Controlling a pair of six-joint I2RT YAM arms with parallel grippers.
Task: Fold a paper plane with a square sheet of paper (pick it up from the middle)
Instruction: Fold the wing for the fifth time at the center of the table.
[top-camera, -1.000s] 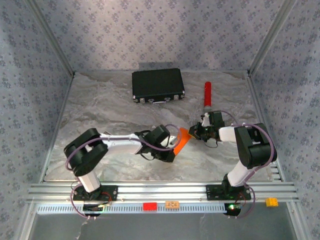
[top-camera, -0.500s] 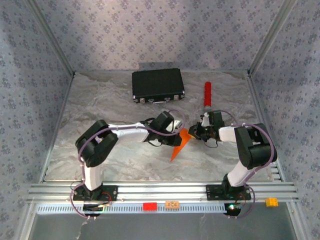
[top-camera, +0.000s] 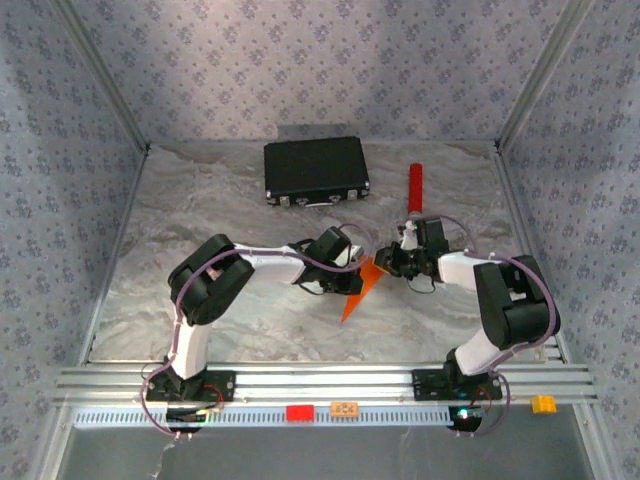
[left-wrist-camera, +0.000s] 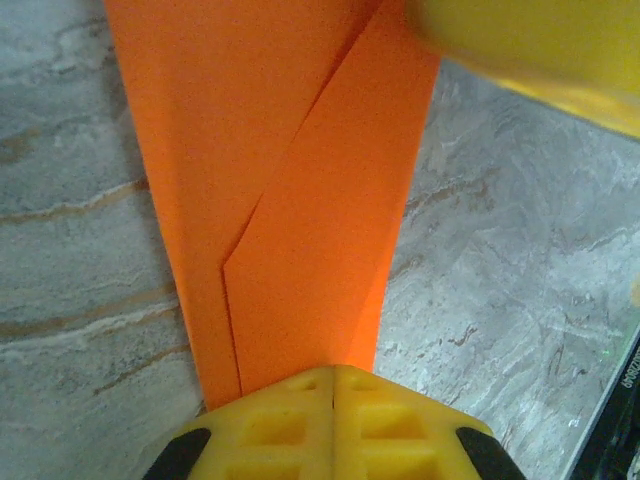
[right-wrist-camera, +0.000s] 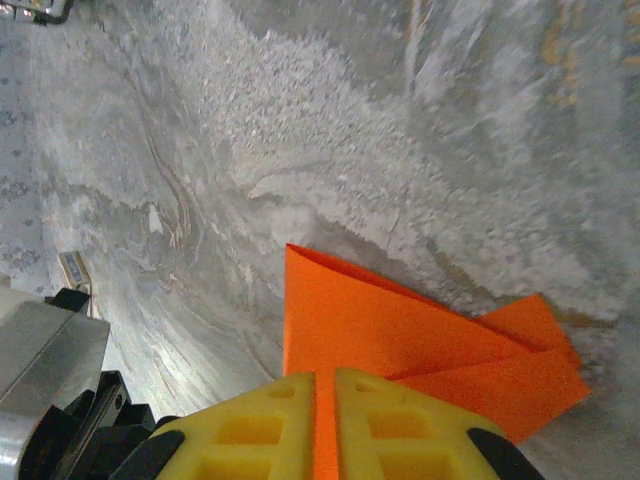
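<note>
L hand (left-wrist-camera: 333, 374) clamps half-hidden plane, R hand (right-wrist-camera: 325, 380) part open.

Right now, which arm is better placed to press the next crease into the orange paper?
Probably the left arm: its jaws are shut on the orange paper, with its creased length stretching straight ahead. The right arm is just part open over the paper.

No readable text or numbers anywhere; faint white print on black edge (left-wrist-camera: 630, 375) is too blurred.
</note>
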